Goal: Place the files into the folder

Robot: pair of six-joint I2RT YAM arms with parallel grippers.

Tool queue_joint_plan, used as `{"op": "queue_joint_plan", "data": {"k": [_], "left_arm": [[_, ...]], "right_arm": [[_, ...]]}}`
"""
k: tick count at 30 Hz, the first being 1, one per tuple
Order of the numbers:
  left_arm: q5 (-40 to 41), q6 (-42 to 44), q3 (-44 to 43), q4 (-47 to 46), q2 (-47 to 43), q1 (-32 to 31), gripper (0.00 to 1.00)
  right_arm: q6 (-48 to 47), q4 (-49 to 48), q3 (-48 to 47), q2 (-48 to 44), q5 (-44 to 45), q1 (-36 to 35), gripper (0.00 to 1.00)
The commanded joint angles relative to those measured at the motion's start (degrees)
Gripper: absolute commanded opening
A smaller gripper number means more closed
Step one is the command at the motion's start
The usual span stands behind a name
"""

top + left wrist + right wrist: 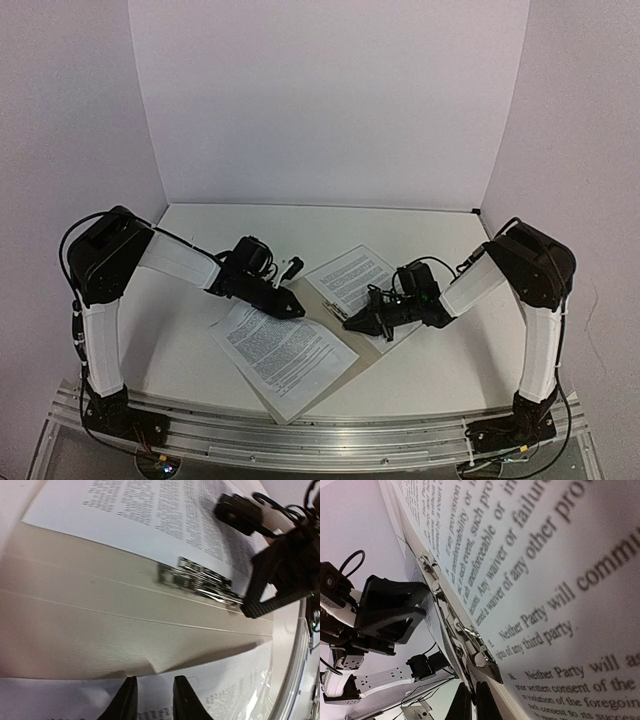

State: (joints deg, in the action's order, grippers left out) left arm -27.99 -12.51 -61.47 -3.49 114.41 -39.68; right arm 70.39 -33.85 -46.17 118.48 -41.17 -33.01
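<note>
Pale lilac walls [330, 100] closed off the back and both sides of a white tabletop [430, 360], and a metal rail [330, 435] ran along its near edge. Two arms were bolted there, the left arm [180, 262] and the right arm [480, 285], both reaching in toward the middle.

Two files showed: one printed sheet [285, 355] lay near the front edge, skewed, and a second sheet [352, 275] lay behind it, toward the right. One folder [100, 615] lay open and flat at the middle of the tabletop. The left wrist view showed it as a beige creased band between the two sheets, and its near edge was buckled. A single metal clip [197, 580] sat along the inner spine, just beside the edge of the far sheet.

The left jaws were slightly parted. Their fingertips [125, 700] stood over the near sheet at the folder's edge, and nothing showed between them. The right jaws were clenched shut, with their tips at the end of the clip.
</note>
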Motion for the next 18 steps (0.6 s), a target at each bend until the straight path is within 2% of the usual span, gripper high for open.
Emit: {"op": "queue_joint_plan", "data": {"k": [1, 6, 10, 11, 13, 14, 16, 18], "left_arm": [[-12.29, 6.48, -4.14, 4.61, 0.56, 0.56, 0.29], [-21.45, 18.86, -8.70, 8.00, -0.18, 1.96, 0.37], [-24.04, 32.04, -10.77, 12.21, -0.26, 2.07, 0.48], [-23.96, 41.34, -10.77, 13.52, -0.12, 2.06, 0.54], [-21.89, 53.00, -10.17, 14.84, 0.27, 2.07, 0.62], [-20.69, 56.67, -10.08, 15.07, 0.46, 2.07, 0.64], [-16.75, 70.25, -10.60, 17.06, 1.67, 2.06, 0.68], [-14.86, 73.71, -10.53, 17.65, 2.07, 2.09, 0.67]], "right_arm": [[3.80, 26.99, 1.86, 6.53, 13.07, 0.03, 0.00], [5.73, 26.11, 1.10, 7.23, 12.91, -2.73, 0.00], [7.06, 24.04, -1.32, 9.27, 11.33, -4.76, 0.00], [7.24, 23.73, -2.78, 10.35, 10.52, -5.95, 0.00], [7.78, 23.00, -4.36, 11.30, 9.59, -7.36, 0.00], [8.10, 22.50, -4.67, 11.51, 9.26, -7.69, 0.00], [9.29, 21.22, -5.86, 12.02, 8.21, -9.41, 0.00], [9.45, 21.19, -6.59, 12.11, 7.77, -10.14, 0.00]]}}
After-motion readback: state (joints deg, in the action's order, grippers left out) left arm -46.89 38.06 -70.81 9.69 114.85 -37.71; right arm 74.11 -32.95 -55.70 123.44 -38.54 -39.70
